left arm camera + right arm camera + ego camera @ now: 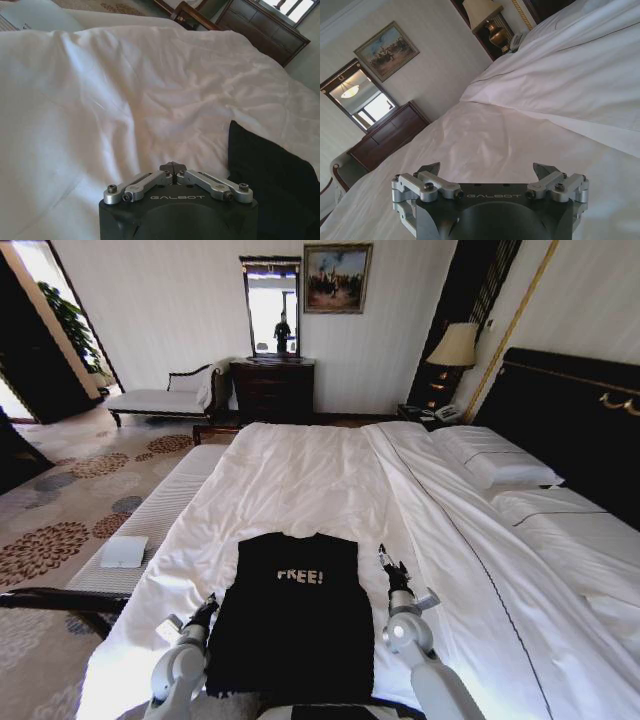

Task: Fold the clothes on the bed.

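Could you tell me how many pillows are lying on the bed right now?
2, both at the headboard end of the bed, on the robot's right: a far pillow and a nearer pillow. More may lie under the duvet.

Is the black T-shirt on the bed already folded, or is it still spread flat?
Not folded yet: the T-shirt lies flat as a sleeveless-looking rectangle, "FREE!" facing up, on the bed.
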You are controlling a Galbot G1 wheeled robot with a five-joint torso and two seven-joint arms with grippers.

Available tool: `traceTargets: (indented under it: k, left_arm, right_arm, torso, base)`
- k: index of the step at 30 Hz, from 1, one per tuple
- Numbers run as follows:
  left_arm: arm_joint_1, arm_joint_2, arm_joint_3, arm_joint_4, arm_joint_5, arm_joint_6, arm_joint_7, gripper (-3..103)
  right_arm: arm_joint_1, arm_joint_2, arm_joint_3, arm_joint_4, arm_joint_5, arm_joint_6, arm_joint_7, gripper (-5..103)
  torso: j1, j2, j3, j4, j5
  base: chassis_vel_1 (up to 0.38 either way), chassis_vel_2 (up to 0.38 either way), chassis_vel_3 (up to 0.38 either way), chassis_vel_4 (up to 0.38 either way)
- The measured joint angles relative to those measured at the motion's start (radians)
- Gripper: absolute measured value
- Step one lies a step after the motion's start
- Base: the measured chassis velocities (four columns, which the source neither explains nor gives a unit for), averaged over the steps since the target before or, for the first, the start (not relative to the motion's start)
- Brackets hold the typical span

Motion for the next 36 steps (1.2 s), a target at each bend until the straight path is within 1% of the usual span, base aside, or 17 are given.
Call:
traceTargets:
  k: [5, 9, 10, 11, 13, 17, 19, 20, 22, 23, 24, 25, 27, 28, 31, 33, 36]
  left_arm:
    - [0.018, -0.009, -0.040, -0.041, -0.024, -0.007, 0.004, 0]
    - [0.007, 0.005, -0.031, -0.063, -0.024, -0.014, 0.012, 0]
    - [0.005, 0.009, -0.024, -0.075, -0.023, -0.014, 0.015, -2]
    - [0.005, 0.011, -0.021, -0.081, -0.022, -0.015, 0.016, 3]
    - [0.005, 0.013, -0.018, -0.085, -0.021, -0.015, 0.017, 3]
    - [-0.003, 0.033, -0.007, -0.087, -0.004, -0.015, 0.017, 24]
    - [-0.004, 0.034, -0.007, -0.086, -0.003, -0.015, 0.017, 24]
    - [-0.006, 0.038, -0.011, -0.081, -0.001, -0.015, 0.016, 30]
    - [-0.012, 0.041, -0.014, -0.075, 0.000, -0.015, 0.013, 41]
    - [-0.012, 0.041, -0.014, -0.075, 0.000, -0.015, 0.013, 41]
    - [-0.015, 0.042, -0.014, -0.072, 0.001, -0.015, 0.012, 47]
    - [-0.017, 0.042, -0.014, -0.071, 0.002, -0.015, 0.012, 47]
    - [-0.022, 0.042, -0.011, -0.067, 0.008, -0.016, 0.012, 58]
    - [-0.022, 0.042, -0.011, -0.067, 0.008, -0.016, 0.012, 58]
    - [-0.031, 0.043, -0.010, -0.060, 0.014, -0.020, 0.012, 74]
    - [-0.033, 0.044, -0.009, -0.058, 0.015, -0.021, 0.012, 74]
    - [-0.043, 0.044, -0.002, -0.053, 0.018, -0.022, 0.012, 90]
  right_arm:
    - [0.037, -0.041, -0.014, -0.029, 0.018, -0.004, -0.012, 100]
    - [0.066, -0.104, -0.037, -0.082, 0.028, -0.004, -0.064, 100]
    - [0.085, -0.133, -0.056, -0.105, 0.041, -0.005, -0.086, 100]
    - [0.096, -0.146, -0.066, -0.115, 0.049, -0.007, -0.100, 100]
    - [0.107, -0.156, -0.075, -0.126, 0.055, -0.010, -0.113, 100]
    - [0.166, -0.180, -0.127, -0.189, 0.069, -0.022, -0.157, 100]
    - [0.174, -0.180, -0.134, -0.196, 0.070, -0.024, -0.162, 100]
    - [0.192, -0.180, -0.150, -0.217, 0.070, -0.030, -0.174, 100]
    - [0.212, -0.179, -0.170, -0.248, 0.070, -0.038, -0.191, 100]
    - [0.212, -0.179, -0.170, -0.248, 0.070, -0.038, -0.191, 100]
    - [0.219, -0.179, -0.177, -0.263, 0.070, -0.040, -0.197, 100]
    - [0.222, -0.179, -0.180, -0.271, 0.070, -0.041, -0.201, 100]
    - [0.230, -0.180, -0.182, -0.296, 0.070, -0.041, -0.218, 100]
    - [0.230, -0.180, -0.182, -0.296, 0.070, -0.041, -0.218, 100]
    - [0.230, -0.183, -0.177, -0.313, 0.073, -0.041, -0.240, 100]
    - [0.231, -0.184, -0.176, -0.317, 0.073, -0.041, -0.244, 100]
    - [0.237, -0.183, -0.176, -0.328, 0.071, -0.040, -0.247, 100]
  torso:
    - [0.000, 0.000, 0.000, 0.0003, 0.0001]
    - [0.000, 0.000, 0.000, -0.0001, 0.0000]
    - [0.000, 0.000, 0.000, -0.0002, 0.0000]
    - [0.000, 0.000, 0.000, -0.0002, 0.0000]
    - [0.000, 0.000, 0.000, 0.0001, -0.0001]
    - [0.000, 0.000, 0.000, -0.0001, -0.0001]
    - [0.000, 0.000, 0.000, -0.0001, 0.0000]
    - [0.000, 0.000, 0.000, 0.0004, 0.0000]
    - [0.000, 0.000, 0.000, 0.0002, 0.0000]
    - [0.000, 0.000, 0.000, 0.0002, 0.0000]
    - [0.000, 0.000, 0.000, 0.0001, 0.0000]
    - [0.000, 0.000, 0.000, 0.0001, -0.0001]
    - [0.000, 0.000, 0.000, 0.0001, 0.0000]
    - [0.000, 0.000, 0.000, 0.0001, 0.0000]
    - [0.000, 0.000, 0.000, 0.0000, -0.0001]
    - [0.000, 0.000, 0.000, 0.0000, -0.0001]
    - [0.000, 0.000, 0.000, 0.0000, -0.0001]
  base:
    - [0.000, 0.000, 0.000, 0.000]
    - [0.000, 0.000, 0.000, 0.000]
    - [0.000, 0.000, 0.000, 0.000]
    - [0.000, 0.000, 0.000, 0.000]
    - [0.000, 0.000, 0.000, 0.000]
    - [0.000, 0.000, 0.000, 0.000]
    - [0.000, 0.000, 0.000, 0.000]
    - [0.000, 0.000, 0.000, 0.000]
    - [0.000, 0.000, 0.000, 0.000]
    - [0.000, 0.000, 0.000, 0.000]
    - [0.000, 0.000, 0.000, 0.000]
    - [0.000, 0.000, 0.000, 0.000]
    - [0.000, 0.000, 0.000, 0.000]
    - [0.000, 0.000, 0.000, 0.000]
    - [0.000, 0.000, 0.000, 0.000]
    - [0.000, 0.000, 0.000, 0.000]
    - [0.000, 0.000, 0.000, 0.000]
